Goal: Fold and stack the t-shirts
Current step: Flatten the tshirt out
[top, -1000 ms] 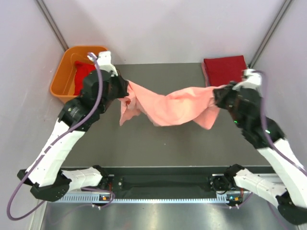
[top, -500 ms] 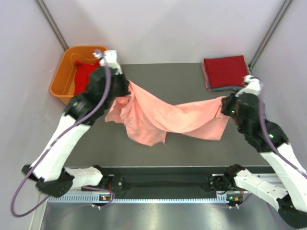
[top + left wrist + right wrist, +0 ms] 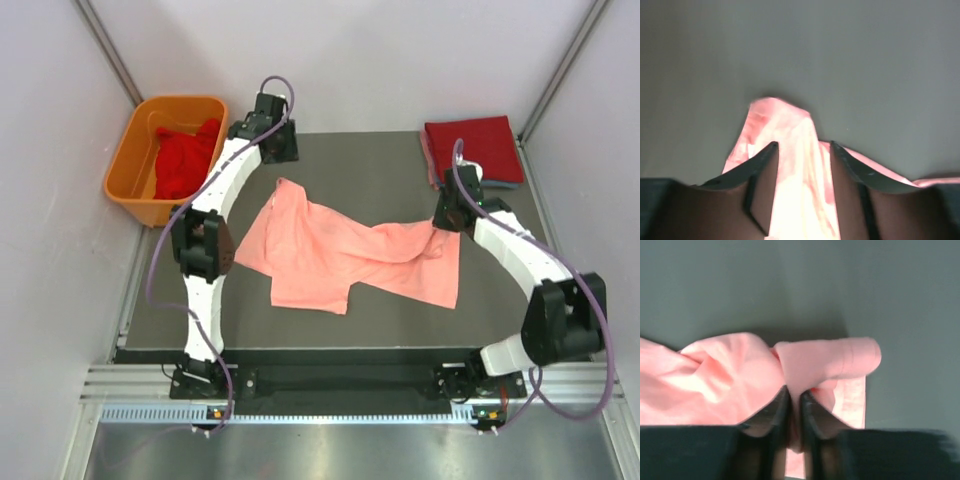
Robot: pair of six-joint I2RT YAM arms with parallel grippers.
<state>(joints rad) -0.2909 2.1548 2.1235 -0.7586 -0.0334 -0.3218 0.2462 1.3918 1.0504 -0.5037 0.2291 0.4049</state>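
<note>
A salmon-pink t-shirt (image 3: 350, 250) lies spread and creased on the dark table. My left gripper (image 3: 278, 152) hovers at its far left corner. In the left wrist view this gripper (image 3: 802, 145) is open, and a loose strip of the pink cloth (image 3: 790, 165) runs between the spread fingers. My right gripper (image 3: 447, 215) is at the shirt's far right corner. The right wrist view shows it (image 3: 794, 390) shut on a fold of the pink t-shirt (image 3: 825, 365). A folded red t-shirt (image 3: 470, 148) tops a stack at the back right.
An orange tub (image 3: 125, 170) at the back left holds crumpled red t-shirts (image 3: 185, 160). White walls close in the back and both sides. The arms' mounting rail (image 3: 340, 385) runs along the near edge.
The pink t-shirt, hanging between both grippers a second ago, now lies spread on the table. The left gripper has opened and let go of its corner. The left arm has reached farther back.
</note>
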